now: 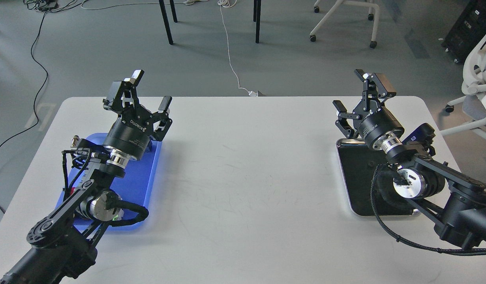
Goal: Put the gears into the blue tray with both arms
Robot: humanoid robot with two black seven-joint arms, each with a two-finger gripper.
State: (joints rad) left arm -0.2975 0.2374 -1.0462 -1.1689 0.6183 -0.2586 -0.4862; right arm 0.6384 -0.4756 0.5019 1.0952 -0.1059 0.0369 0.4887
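Left tool (150,92) gapes wide and empty above the blue tray (142,179). Right tool (359,92), likewise spread and empty, hangs over the black tray (355,179)'s far edge. Bare worktop (246,169) lies between.

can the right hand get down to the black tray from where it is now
Probably yes. The right hand is open and sits over the far end of the black tray, with nothing visible between them; its own arm covers part of the tray.

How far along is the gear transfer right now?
Nothing looks done: no gears show on the bare part of the blue tray. Nothing is in hand; the left gripper and right gripper hang open, empty. Any gears on the black tray are too small to tell.
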